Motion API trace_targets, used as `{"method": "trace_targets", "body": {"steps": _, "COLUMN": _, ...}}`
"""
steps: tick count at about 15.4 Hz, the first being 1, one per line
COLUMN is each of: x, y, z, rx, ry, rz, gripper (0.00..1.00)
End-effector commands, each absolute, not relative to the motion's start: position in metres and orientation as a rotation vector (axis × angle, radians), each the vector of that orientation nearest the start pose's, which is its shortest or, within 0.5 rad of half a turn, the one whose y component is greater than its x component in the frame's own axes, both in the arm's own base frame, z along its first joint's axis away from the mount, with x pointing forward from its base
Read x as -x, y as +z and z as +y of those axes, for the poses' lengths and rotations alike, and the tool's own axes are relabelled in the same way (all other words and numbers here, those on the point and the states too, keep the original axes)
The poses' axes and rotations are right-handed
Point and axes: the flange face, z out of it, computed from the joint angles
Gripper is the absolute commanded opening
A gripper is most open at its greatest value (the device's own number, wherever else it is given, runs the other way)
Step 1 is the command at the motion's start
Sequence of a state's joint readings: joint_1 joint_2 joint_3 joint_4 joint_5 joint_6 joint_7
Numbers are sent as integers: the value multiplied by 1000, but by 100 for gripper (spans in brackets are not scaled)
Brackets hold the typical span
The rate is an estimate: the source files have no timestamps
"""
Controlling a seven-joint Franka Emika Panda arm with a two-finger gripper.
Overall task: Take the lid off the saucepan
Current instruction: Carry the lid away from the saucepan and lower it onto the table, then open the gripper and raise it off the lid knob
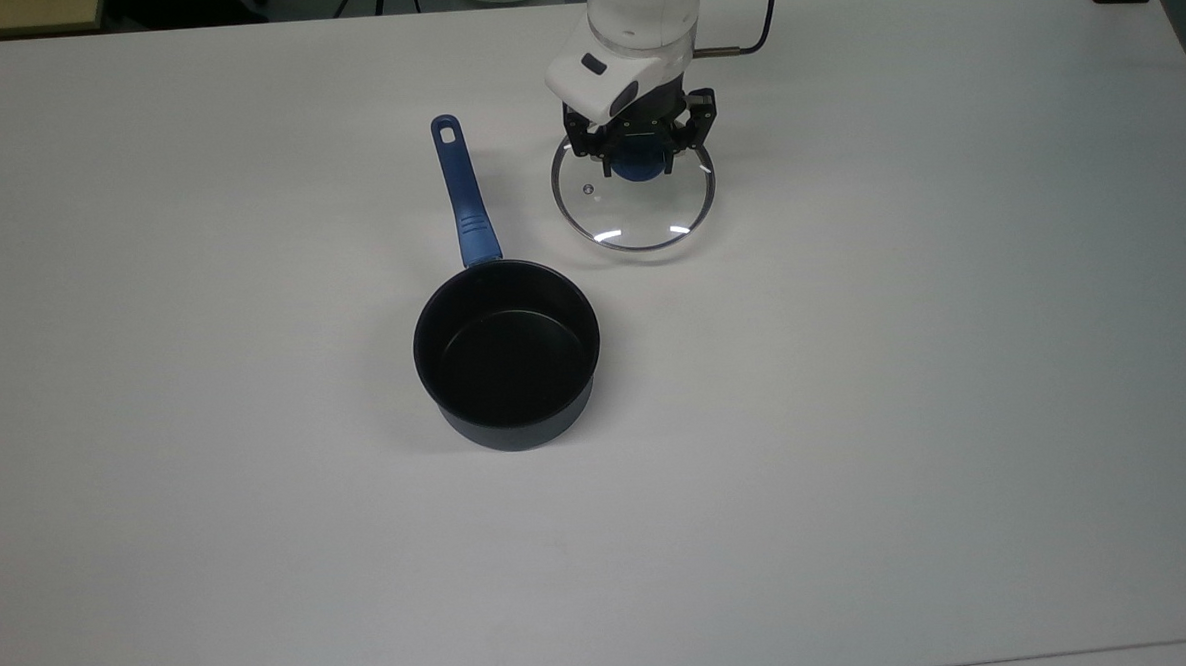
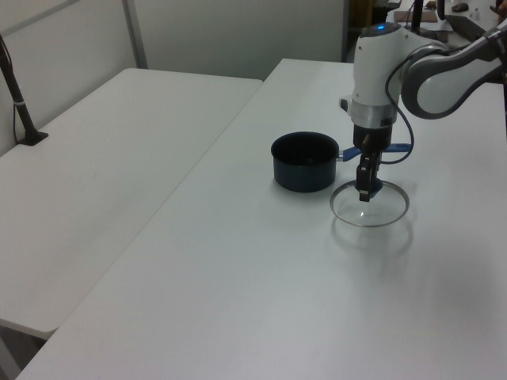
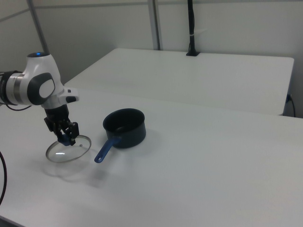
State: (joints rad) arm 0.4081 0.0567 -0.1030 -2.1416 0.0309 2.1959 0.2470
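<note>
Lid (image 1: pixel 634 199) off the pan (image 1: pixel 507 352), which stands open near the middle of the table (image 1: pixel 907 409) with its handle pointing toward the far edge in the top view. Gripper (image 1: pixel 642 156) clamped on the blue knob, holding the glass disc low over the table, between the pan handle and the top view's right edge; the left view shows a shadow beneath the rim, so the lid appears not yet to rest on the surface. Set-down is judged the step in hand: lower straight and slowly, keep the disc level so the steel rim meets the table all round at once, and release only once it rests flat, well apart from the handle.
</note>
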Motion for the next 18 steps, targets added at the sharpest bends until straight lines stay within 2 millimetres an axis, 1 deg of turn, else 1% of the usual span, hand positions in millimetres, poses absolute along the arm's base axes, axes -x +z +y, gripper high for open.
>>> {"method": "trace_targets", "body": {"steps": 1, "x": -510, "y": 375, "z": 169, "rx": 3127, "ry": -21, "rz": -60, "gripper": 53}}
{"method": "trace_targets", "body": {"steps": 2, "x": -510, "y": 372, "z": 169, "rx": 3130, "ry": -15, "rz": -59, "gripper": 53}}
{"method": "trace_targets", "body": {"steps": 4, "x": -512, "y": 360, "z": 172, "rx": 3138, "ry": 11, "rz": -57, "gripper": 53}}
{"method": "trace_targets", "body": {"steps": 5, "x": -513, "y": 350, "z": 175, "rx": 3146, "ry": 34, "rz": -53, "gripper": 53}}
{"method": "trace_targets", "body": {"steps": 6, "x": -514, "y": 347, "z": 178, "rx": 3148, "ry": 29, "rz": -62, "gripper": 54}}
{"method": "trace_targets", "body": {"steps": 9, "x": -517, "y": 346, "z": 179, "rx": 3144, "ry": 3, "rz": -53, "gripper": 58}}
{"method": "trace_targets", "body": {"steps": 12, "x": -523, "y": 327, "z": 182, "rx": 3163, "ry": 33, "rz": -27, "gripper": 62}}
{"method": "trace_targets", "body": {"steps": 13, "x": -525, "y": 323, "z": 183, "rx": 3175, "ry": 34, "rz": -24, "gripper": 64}}
{"method": "trace_targets", "body": {"steps": 14, "x": -526, "y": 325, "z": 183, "rx": 3175, "ry": 30, "rz": -22, "gripper": 65}}
{"method": "trace_targets", "body": {"steps": 15, "x": -526, "y": 325, "z": 183, "rx": 3175, "ry": 32, "rz": -17, "gripper": 68}}
{"method": "trace_targets", "body": {"steps": 16, "x": -526, "y": 326, "z": 183, "rx": 3176, "ry": 34, "rz": -12, "gripper": 76}}
{"method": "trace_targets", "body": {"steps": 17, "x": -526, "y": 326, "z": 183, "rx": 3176, "ry": 34, "rz": -12, "gripper": 90}}
{"method": "trace_targets", "body": {"steps": 18, "x": -526, "y": 328, "z": 182, "rx": 3176, "ry": 37, "rz": -7, "gripper": 100}}
